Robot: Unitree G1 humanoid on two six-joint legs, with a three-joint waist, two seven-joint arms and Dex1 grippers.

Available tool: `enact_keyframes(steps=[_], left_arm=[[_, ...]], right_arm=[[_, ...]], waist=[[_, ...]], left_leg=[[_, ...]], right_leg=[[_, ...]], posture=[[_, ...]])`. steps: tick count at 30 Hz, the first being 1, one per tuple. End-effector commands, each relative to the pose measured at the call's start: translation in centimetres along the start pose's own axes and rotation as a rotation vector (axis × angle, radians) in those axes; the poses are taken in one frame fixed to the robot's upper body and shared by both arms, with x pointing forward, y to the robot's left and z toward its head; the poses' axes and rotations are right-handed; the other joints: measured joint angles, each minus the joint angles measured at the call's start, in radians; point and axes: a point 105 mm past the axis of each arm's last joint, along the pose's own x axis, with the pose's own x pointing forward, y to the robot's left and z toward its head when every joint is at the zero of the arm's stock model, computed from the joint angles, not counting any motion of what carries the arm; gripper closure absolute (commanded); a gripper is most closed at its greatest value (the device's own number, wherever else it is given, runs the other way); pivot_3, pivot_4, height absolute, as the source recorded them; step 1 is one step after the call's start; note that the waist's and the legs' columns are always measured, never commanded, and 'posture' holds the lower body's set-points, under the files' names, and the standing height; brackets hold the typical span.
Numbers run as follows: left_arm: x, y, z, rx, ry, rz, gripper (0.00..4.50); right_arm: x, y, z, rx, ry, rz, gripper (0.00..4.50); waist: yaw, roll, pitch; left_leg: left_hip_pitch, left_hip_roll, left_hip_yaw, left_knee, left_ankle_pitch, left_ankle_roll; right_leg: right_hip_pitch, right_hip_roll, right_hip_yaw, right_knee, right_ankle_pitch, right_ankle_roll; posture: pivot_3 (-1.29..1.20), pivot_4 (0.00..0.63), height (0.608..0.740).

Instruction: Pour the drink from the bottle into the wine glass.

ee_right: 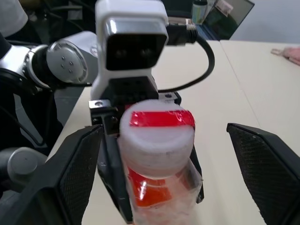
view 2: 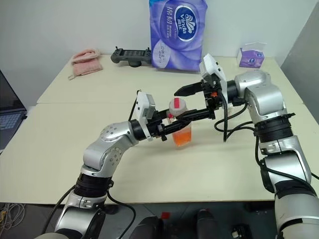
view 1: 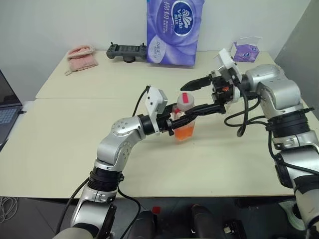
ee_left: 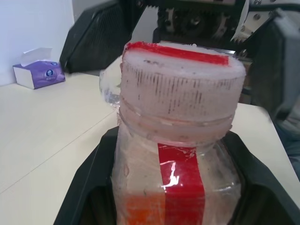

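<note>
My left gripper [view 1: 180, 121] is shut on the bottle [view 1: 183, 124], a small clear plastic one held upright above the table. The orange-red drink [view 1: 184, 132] fills its lower part. Its pale round cap [view 1: 186, 100] carries a strip of red tape on top. My right gripper [view 1: 188, 99] is open, one black finger [ee_right: 77, 176] on each side of the cap with gaps between. In the left wrist view the cap [ee_left: 180, 89] stands close, with the left fingers [ee_left: 89, 192] against the bottle's body. The wine glass is partly in view behind the cap.
A purple tissue-paper pack [view 1: 174, 30] stands at the table's far edge, with a black controller [view 1: 127, 51] and a pink cloth [view 1: 80, 57] to its left. A small purple tissue box [view 1: 246, 51] sits far right. A laptop [view 1: 7, 112] lies at the left.
</note>
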Motion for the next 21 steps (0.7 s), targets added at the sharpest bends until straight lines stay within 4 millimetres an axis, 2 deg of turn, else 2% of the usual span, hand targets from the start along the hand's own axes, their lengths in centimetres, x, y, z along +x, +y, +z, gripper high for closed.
enact_keyframes(steps=[1,6,11,14,21], left_arm=[[0.2,-0.4,1.9,0.046,-0.064,-0.032,2.39],[0.4,-0.5,1.6,0.039,-0.058,-0.036,2.39],[0.3,-0.3,1.5,0.038,-0.055,-0.037,2.39],[0.5,-0.2,1.5,0.039,-0.055,-0.035,2.39],[0.6,-0.2,1.5,0.043,-0.053,-0.043,2.39]], right_arm=[[-0.7,1.0,1.7,-0.032,-0.049,-0.012,0.0],[-0.7,1.4,2.4,-0.035,-0.095,-0.142,0.0],[0.2,2.0,1.9,-0.039,-0.062,-0.342,0.0],[0.9,3.5,1.9,-0.018,-0.07,-0.359,0.0],[1.2,1.7,2.2,-0.008,-0.056,-0.52,0.0]], waist=[[0.0,0.0,0.0],[0.0,0.0,0.0],[0.001,0.0,0.0],[0.001,0.0,0.0],[0.0,0.0,0.0]], left_leg=[[0.0,0.0,0.0,0.0,0.0,0.0],[0.0,0.0,0.0,0.0,0.0,0.0],[0.0,0.0,0.0,0.0,0.0,0.0],[0.0,0.0,0.0,0.001,0.0,0.0],[0.001,-0.001,0.001,0.001,0.0,0.0]], right_leg=[[0.0,0.0,0.0,0.0,0.0,0.0],[0.0,0.0,0.0,0.001,0.0,0.0],[0.0,0.0,0.0,0.001,0.0,0.0],[0.0,0.0,0.0,0.001,0.0,0.0],[0.001,0.001,0.001,0.001,0.0,0.0]], posture=[[0.0,0.15,0.74],[0.0,0.15,0.74],[0.0,0.15,0.74],[0.0,0.15,0.74],[0.0,0.15,0.74]])
